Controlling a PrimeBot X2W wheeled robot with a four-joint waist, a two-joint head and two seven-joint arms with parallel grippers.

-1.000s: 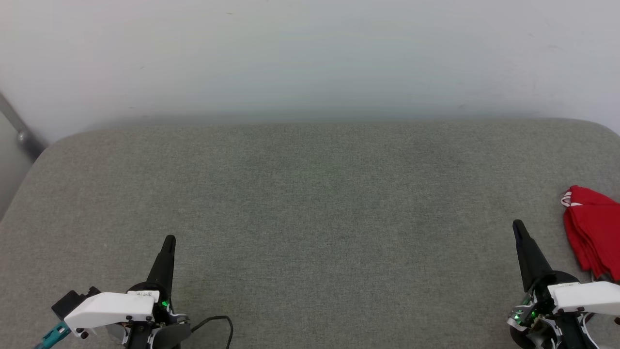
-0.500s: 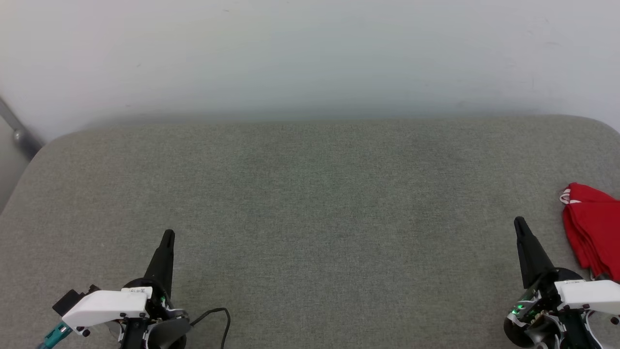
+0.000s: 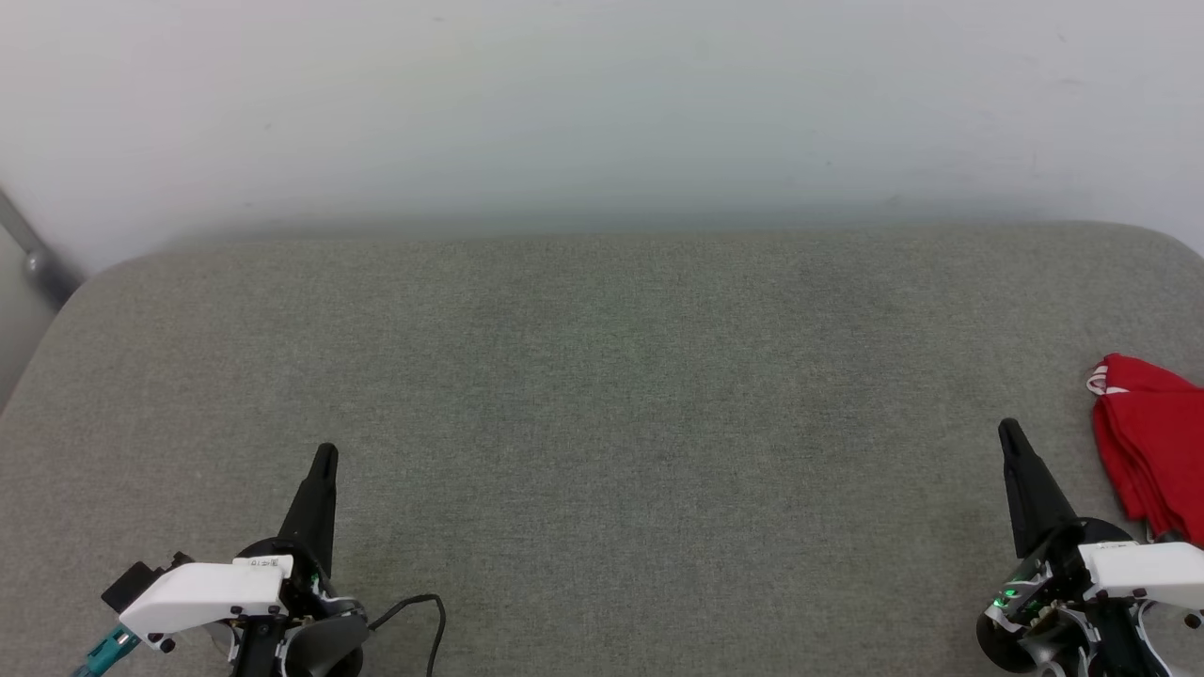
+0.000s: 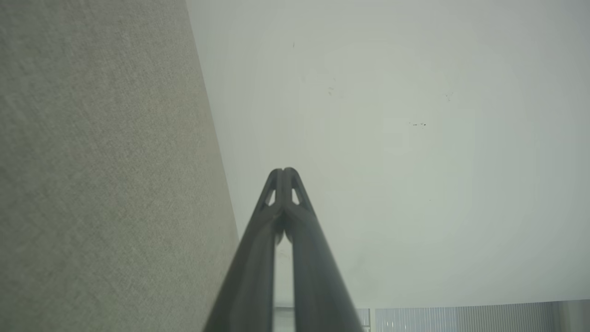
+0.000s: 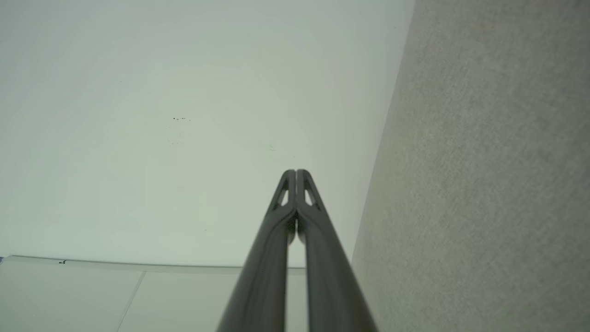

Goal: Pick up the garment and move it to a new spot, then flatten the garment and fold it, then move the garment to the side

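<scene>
Head view: garment (image 3: 1152, 451) is lying folded at right edge, likely handling soft and limp; its thick folded edge is offering the best grip. Left end effector (image 3: 324, 458) and right end effector (image 3: 1008, 432) are sitting closed, empty.

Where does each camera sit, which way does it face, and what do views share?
Head view: on the head, facing forward and down at grey surface and wall; left gripper lower left, right gripper lower right, garment far right.
Left wrist view: on that wrist, facing the wall along the shut left gripper; surface at left.
Right wrist view: on that wrist, facing the wall along the shut right gripper; surface at right.
Shared: surface, wall.
</scene>
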